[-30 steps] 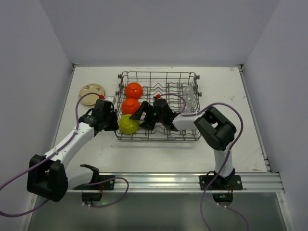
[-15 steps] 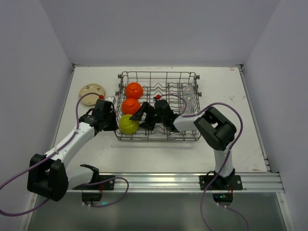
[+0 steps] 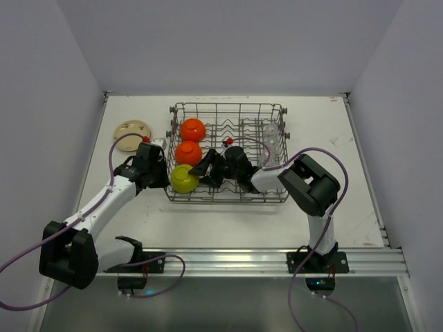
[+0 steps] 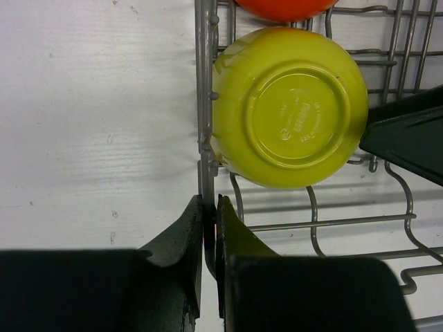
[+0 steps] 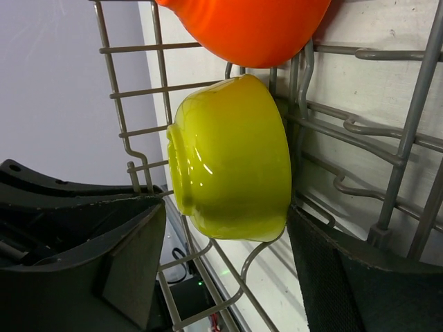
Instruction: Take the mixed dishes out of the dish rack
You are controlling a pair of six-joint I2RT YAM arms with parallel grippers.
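left gripper (image 4: 210, 211) was pinched on the dish rack (image 4: 202, 104) side wire, right gripper (image 5: 225, 221) spread astride the yellow-green bowl (image 5: 228, 159) in the rack's near-left corner; its glossy curved wall could squirt out on closing.

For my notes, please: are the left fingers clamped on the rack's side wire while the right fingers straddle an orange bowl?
Not quite: the right wrist view shows the right fingers straddling the yellow-green bowl, not an orange one. The left fingers do clamp the dish rack.
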